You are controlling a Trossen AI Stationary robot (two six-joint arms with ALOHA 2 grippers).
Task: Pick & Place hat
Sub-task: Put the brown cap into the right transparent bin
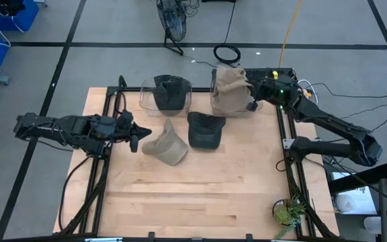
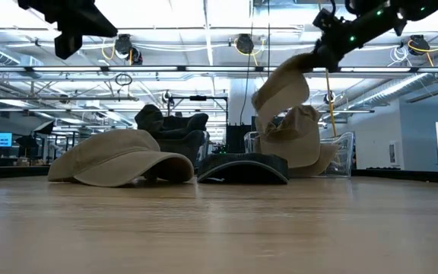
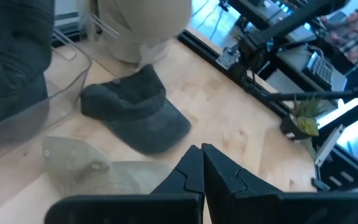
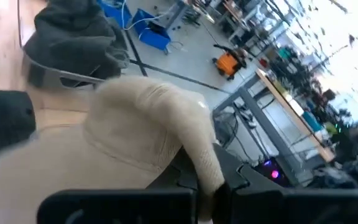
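Note:
A tan hat [image 1: 232,81] hangs from my right gripper [image 1: 252,94] over the clear bin [image 1: 215,101] at the table's far right. In the low view it droops [image 2: 284,87] just above another tan hat [image 2: 303,141] lying in that bin. My right gripper [image 2: 327,44] is shut on it. A tan cap [image 1: 166,144] and a dark cap [image 1: 205,130] rest crown up on the table's middle. My left gripper [image 1: 137,136] is shut and hovers high, just left of the tan cap [image 3: 92,171], touching nothing. My right gripper pinches a fold at the tan hat's edge [image 4: 205,163] between its two fingers, slanting down from the table's right. The hat [image 2: 284,87] hangs slack below the fingers, lifted off the table. Whether its lower end touches the hat in the bin, I cannot tell.
A second clear bin [image 1: 146,101] at the far left holds dark hats [image 1: 170,91]. Black frame rails [image 1: 106,114] run along the table's left and right [image 1: 287,134] edges. A small plant [image 1: 286,212] sits at the near right corner. The table's near half [image 1: 193,202] is bare wood.

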